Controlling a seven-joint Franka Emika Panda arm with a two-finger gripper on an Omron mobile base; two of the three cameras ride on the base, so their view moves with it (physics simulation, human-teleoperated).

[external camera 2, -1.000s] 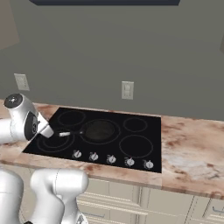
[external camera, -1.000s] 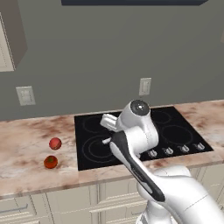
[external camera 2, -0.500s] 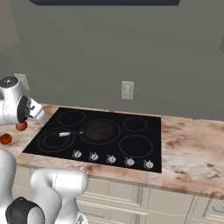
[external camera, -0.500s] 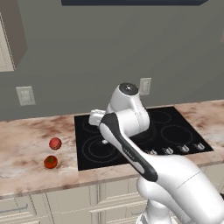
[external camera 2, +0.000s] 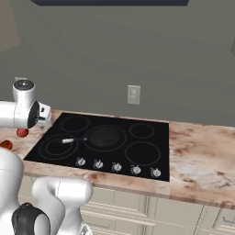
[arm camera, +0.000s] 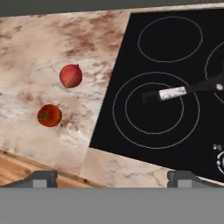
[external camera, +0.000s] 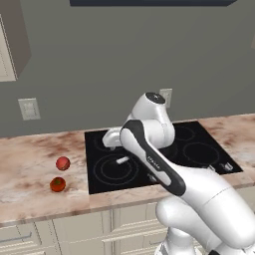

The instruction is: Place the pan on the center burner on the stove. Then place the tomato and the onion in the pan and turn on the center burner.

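Marble-patterned desk (external camera: 30, 194) under a grey wall, black stove (external camera 2: 151, 133) set into it, and here I am hanging over the stove's left edge, looking down. The pan (external camera 2: 104, 137) sits on the center burner, its handle reaching out over the front-left ring, silver tip (arm camera: 173, 92) bright in my hand view. So that part looks done; the two balls are next. Both lie on the desk left of the stove, apart from each other: the onion (arm camera: 71, 75) farther back, the tomato (arm camera: 49, 115) nearer the front edge. My jaws (arm camera: 112, 179) are spread wide, nothing between them. I reckon the tomato is light, smooth and ready to roll, and a hard squeeze could bruise it, so I'd come straight down and close gently across its widest middle. The onion seems firmer, same grip.
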